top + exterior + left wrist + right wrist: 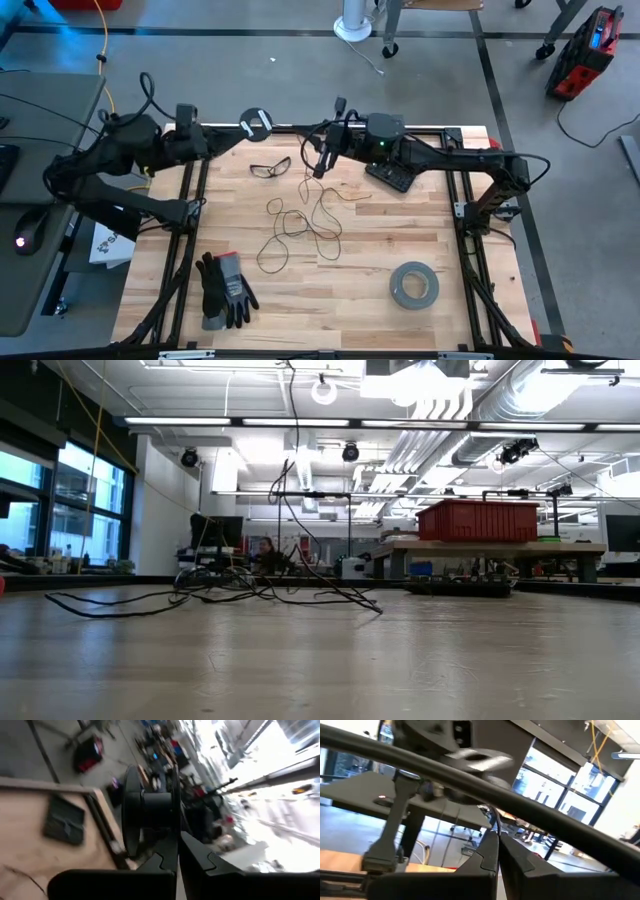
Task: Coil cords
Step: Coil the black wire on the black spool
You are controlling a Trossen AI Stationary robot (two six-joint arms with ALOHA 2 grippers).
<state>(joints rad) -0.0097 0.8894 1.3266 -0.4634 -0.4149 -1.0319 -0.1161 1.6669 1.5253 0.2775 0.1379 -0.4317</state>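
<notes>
I have the left hand clamped on the spool, held at the bench's far edge. My right hand is pinched shut on the cord, lifting one strand above the bench's far middle. The rest of the cord lies in loose loops on the bench below, near the glasses.

Bright ceiling lights glare; both wrist views are motion-blurred, the table evenly lit.
</notes>
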